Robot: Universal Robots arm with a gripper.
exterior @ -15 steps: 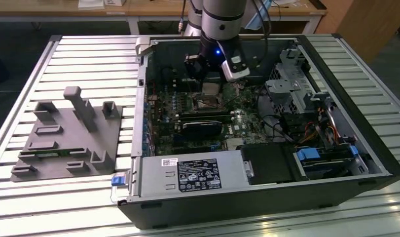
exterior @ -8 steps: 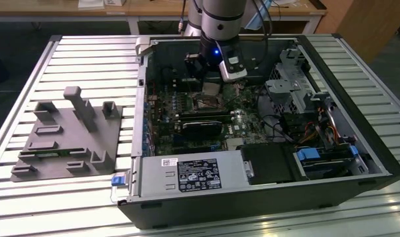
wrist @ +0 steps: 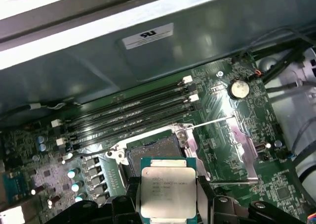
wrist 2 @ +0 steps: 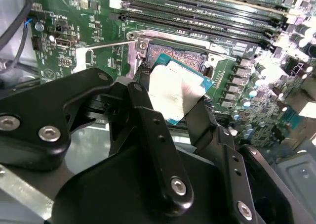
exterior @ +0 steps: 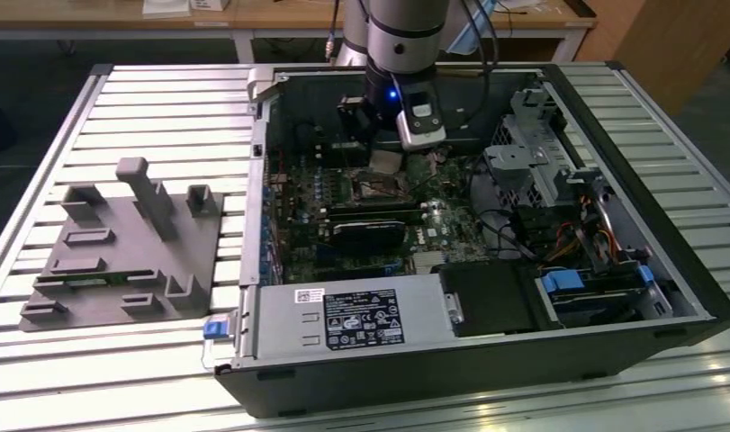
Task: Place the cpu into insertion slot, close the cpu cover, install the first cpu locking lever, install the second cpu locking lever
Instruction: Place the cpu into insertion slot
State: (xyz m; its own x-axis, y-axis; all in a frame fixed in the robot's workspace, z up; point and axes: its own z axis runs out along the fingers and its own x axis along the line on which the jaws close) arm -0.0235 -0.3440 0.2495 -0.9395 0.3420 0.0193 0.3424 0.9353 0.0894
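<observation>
The black hand (wrist: pixel 169 200) clasps the flat square silvery-topped cpu (wrist: pixel 168 187) over the open silver-rimmed square insertion slot (wrist: pixel 152 152). Long black card slots (wrist: pixel 131 114) and a thin metal lever (wrist: pixel 212 121) lie beside it.

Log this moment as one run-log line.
gripper: shut on cpu | cpu: held close over insertion slot, not seated | insertion slot: uncovered

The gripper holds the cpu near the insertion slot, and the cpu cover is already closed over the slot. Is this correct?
Not quite. The gripper holds the cpu near the insertion slot, but the cpu cover is open, swung aside; the first wrist view shows the slot's centre bare.
</observation>
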